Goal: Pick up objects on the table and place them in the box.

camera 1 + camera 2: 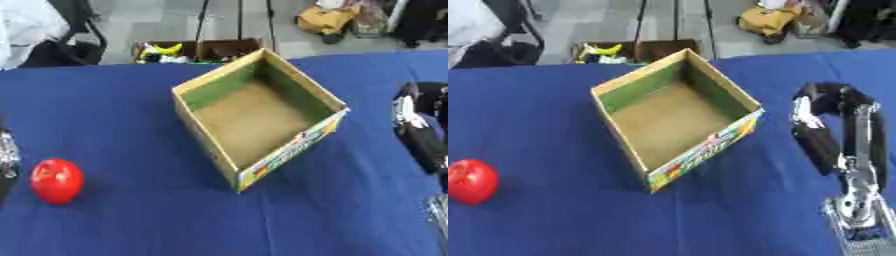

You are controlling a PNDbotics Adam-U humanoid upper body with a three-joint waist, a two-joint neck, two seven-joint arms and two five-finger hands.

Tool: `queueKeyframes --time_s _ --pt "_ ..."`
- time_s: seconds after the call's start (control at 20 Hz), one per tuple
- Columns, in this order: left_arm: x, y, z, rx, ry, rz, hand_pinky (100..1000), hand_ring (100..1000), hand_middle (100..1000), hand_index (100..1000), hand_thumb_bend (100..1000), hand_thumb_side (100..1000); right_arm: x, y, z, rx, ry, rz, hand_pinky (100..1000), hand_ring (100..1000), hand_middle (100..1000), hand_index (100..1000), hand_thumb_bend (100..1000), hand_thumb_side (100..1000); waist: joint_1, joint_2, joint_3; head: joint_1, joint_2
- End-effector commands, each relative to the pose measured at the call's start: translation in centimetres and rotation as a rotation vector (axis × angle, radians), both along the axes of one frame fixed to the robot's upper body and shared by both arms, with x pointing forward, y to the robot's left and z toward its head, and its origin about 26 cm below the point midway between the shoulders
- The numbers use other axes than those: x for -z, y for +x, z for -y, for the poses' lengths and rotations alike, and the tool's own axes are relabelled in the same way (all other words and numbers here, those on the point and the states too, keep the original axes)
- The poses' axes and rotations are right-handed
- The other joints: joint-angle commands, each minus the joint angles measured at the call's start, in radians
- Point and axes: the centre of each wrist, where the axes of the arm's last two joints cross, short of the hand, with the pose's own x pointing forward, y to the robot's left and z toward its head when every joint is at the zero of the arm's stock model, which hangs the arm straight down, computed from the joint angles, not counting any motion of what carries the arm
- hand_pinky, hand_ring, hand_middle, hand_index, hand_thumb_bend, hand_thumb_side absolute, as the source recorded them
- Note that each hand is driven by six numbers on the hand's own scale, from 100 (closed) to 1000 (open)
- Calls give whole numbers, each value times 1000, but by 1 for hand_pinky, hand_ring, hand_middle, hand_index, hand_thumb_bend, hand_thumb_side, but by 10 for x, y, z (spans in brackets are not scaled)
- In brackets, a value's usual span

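Note:
A red round object (57,180), like an apple, lies on the blue table at the left. The open cardboard box (291,150) stands at the centre, turned askew, with green inner walls, a brown floor and a colourful printed front; nothing shows inside it. My right hand (826,125) hovers over the table to the right of the box, apart from it, its fingers loosely bent and holding nothing. Only a sliver of my left hand (7,157) shows at the left edge, just left of the red object.
The blue cloth (114,110) covers the whole table. Behind the far edge stand a brown crate (188,50) with yellow things, a chair (74,40) at the upper left and a yellow bag (328,17) on the floor.

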Motion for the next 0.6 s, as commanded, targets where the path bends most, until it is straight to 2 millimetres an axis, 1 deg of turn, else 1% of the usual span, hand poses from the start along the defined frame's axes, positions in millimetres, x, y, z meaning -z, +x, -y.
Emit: queueKeyframes --time_s 0.05,0.3,0.6 --pt "-7 -3 -3 -11 8 24 299 524 563 777 100 850 -8 -3 3 7 -14 30 726 516 426 654 100 506 0 -22 1 6 -13" --pt "-7 -3 -3 -7 -1 21 299 524 565 784 100 857 -8 -3 3 6 -11 30 726 516 426 654 100 504 0 -21 1 18 -16" --pt "-8 -3 -5 -7 -7 16 299 525 567 786 100 870 -8 -3 3 9 -8 32 726 516 426 654 100 504 0 -23 2 56 -6"
